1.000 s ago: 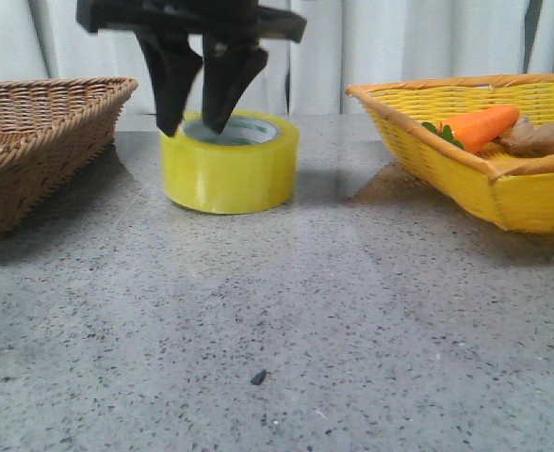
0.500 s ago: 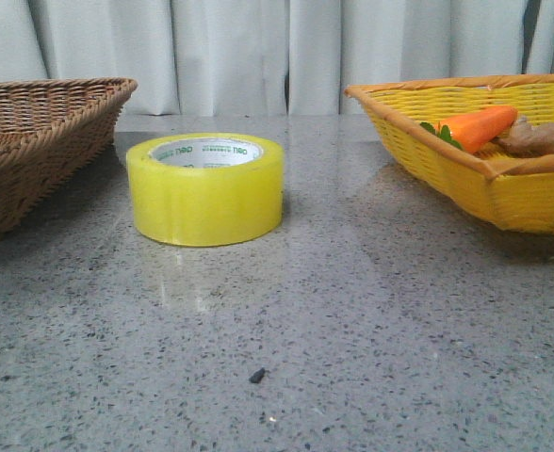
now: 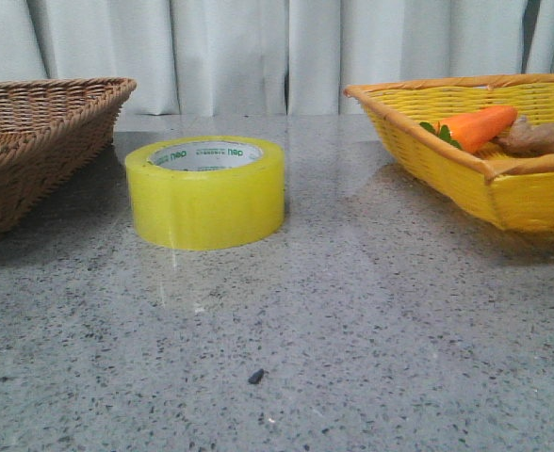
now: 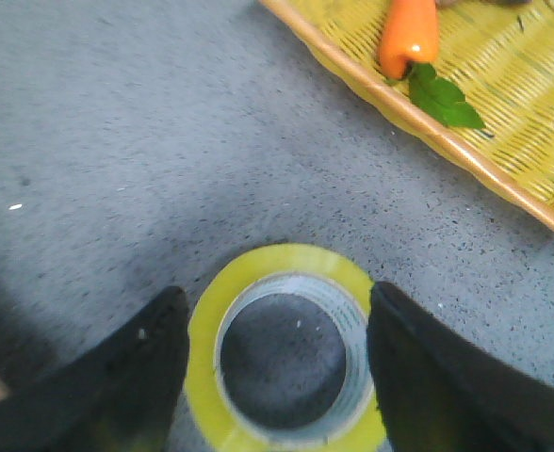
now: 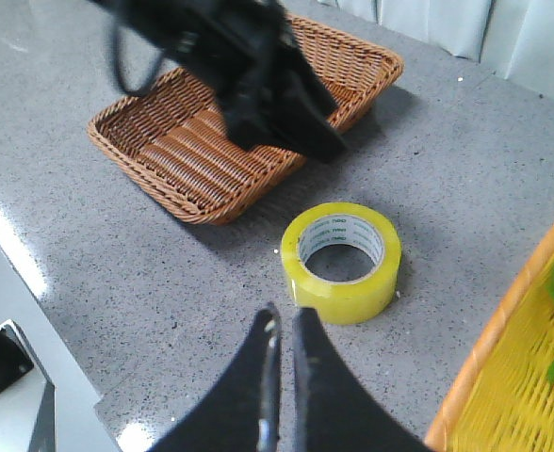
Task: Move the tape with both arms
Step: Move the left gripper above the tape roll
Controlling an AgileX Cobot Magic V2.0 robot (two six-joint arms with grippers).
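Brown woven wicker basket (image 3: 32,141), shallow, sits at far left. Left gripper (image 4: 275,377) hangs above the tape (image 3: 206,191), jaws spread wide, one dark angular finger (image 4: 117,386) on either side of the roll, not touching it as far as visible. Tape: glossy translucent yellow cylinder, white core with green print, flat on speckled grey stone table (image 3: 352,330). Right gripper (image 5: 282,363): fingers nearly together, holding nothing, tape just ahead of its tips. Yellow woven basket (image 3: 484,179) at far right holds a smooth orange carrot (image 3: 480,125).

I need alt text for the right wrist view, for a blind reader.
A yellow tape roll lies flat on a grey speckled table, beyond the nearly closed right gripper. The left gripper hangs above, near a brown wicker basket.
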